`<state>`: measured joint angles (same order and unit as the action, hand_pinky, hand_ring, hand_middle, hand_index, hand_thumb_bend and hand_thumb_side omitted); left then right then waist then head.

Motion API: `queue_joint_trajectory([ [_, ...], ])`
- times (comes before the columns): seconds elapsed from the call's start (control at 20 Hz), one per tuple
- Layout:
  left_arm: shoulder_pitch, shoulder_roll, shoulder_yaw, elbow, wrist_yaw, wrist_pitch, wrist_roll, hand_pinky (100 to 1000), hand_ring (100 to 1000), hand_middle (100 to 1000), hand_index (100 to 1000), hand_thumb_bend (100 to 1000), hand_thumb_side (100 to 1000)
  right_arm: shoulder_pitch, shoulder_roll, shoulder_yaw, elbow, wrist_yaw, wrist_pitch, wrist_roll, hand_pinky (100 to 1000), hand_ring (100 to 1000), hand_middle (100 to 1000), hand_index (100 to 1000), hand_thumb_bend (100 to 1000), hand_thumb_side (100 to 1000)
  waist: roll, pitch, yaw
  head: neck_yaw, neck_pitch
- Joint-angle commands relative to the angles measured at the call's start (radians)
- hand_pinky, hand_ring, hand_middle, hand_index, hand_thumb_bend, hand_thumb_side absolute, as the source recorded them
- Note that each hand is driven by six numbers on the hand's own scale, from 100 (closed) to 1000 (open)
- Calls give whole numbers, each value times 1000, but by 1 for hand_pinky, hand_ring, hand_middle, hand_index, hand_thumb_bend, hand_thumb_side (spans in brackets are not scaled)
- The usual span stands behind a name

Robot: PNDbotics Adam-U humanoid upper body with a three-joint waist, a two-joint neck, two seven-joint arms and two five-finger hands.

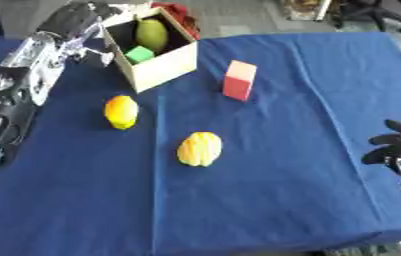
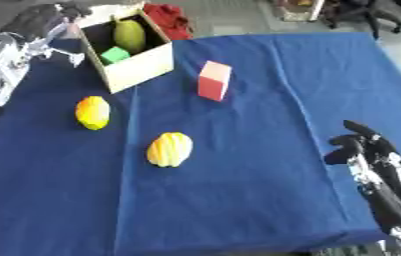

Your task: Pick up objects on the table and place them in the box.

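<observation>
Near the blue table's [image 1: 308, 165] far left corner: open box [image 1: 164, 67] holding a green pear [image 1: 151, 34] and green cube [image 1: 139, 54]. Just right of it, upright red block [image 1: 239, 80]. Toward the left edge, a cupcake [image 1: 120, 112]; mid-table, a ridged yellow croissant [image 1: 200, 148]. Left hand [image 1: 85, 20] above the box's left side, fingers open. Right hand [image 2: 361, 142] at the right edge, fingers open, empty.
</observation>
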<state>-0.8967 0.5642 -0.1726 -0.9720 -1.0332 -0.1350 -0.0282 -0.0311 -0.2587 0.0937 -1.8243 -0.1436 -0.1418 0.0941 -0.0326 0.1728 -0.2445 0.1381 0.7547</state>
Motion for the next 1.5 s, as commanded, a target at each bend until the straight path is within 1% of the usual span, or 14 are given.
queue_joint_trajectory([
  [0.05,-9,47,23,-66,49,2,21,810,754,788,915,100,168,-7,-20,-7,-9,-7,-1,-4,606,560,622,860,100,507,9,1,5,-6,-11],
  [0.1,-4,55,27,-88,67,0,23,808,752,784,911,100,169,-7,-20,-9,-9,-6,-1,-6,606,560,622,859,100,507,9,2,8,-8,-11],
  [0.15,1,65,32,-111,84,-4,26,789,725,747,888,100,187,-8,-20,-10,-10,-5,-2,-7,606,560,621,859,100,505,11,3,12,-10,-11],
  [0.25,21,87,46,-168,120,-16,31,775,701,719,867,100,199,-8,-20,-14,-11,-3,-2,-10,606,560,621,859,100,508,13,6,20,-17,-9],
  [0.4,68,123,55,-258,176,-36,19,764,680,693,850,100,233,-9,-21,-20,-13,1,-4,-15,606,560,621,859,100,506,17,10,32,-33,-11],
  [0.45,85,137,53,-286,194,-43,11,768,679,693,850,100,186,-9,-22,-22,-13,2,-4,-17,606,560,621,859,100,504,19,11,36,-38,-12],
  [0.55,121,170,43,-340,227,-65,-7,771,678,687,847,100,165,-10,-23,-24,-14,5,-5,-19,606,560,621,859,100,504,21,13,44,-44,-14],
  [0.65,163,203,29,-395,261,-90,-24,783,687,695,855,100,170,-11,-22,-27,-15,7,-5,-22,606,560,621,859,100,504,23,15,50,-50,-16],
  [0.75,213,239,-3,-450,295,-116,-53,788,694,707,862,100,168,-13,-23,-28,-15,9,-6,-23,607,560,620,859,100,502,24,17,54,-57,-18],
  [0.95,311,294,-81,-548,360,-130,-117,801,720,745,886,100,178,-16,-24,-29,-16,11,-6,-24,607,560,620,859,100,502,26,19,57,-57,-22],
  [1.0,325,302,-103,-560,377,-128,-134,802,722,747,887,100,178,-17,-24,-27,-16,11,-6,-23,607,560,620,859,100,501,26,19,57,-57,-22],
  [1.2,333,311,-169,-554,444,-105,-205,802,727,755,893,109,285,-18,-24,-25,-17,11,-6,-19,607,560,620,859,100,500,26,16,54,-54,-21],
  [1.3,326,305,-194,-538,461,-100,-243,801,729,758,894,113,322,-17,-24,-25,-16,11,-6,-19,607,560,620,859,100,501,26,15,52,-53,-20],
  [1.5,299,280,-220,-497,466,-97,-319,801,731,762,898,132,348,-17,-23,-23,-16,10,-5,-17,607,560,620,859,100,504,27,14,50,-53,-18],
])
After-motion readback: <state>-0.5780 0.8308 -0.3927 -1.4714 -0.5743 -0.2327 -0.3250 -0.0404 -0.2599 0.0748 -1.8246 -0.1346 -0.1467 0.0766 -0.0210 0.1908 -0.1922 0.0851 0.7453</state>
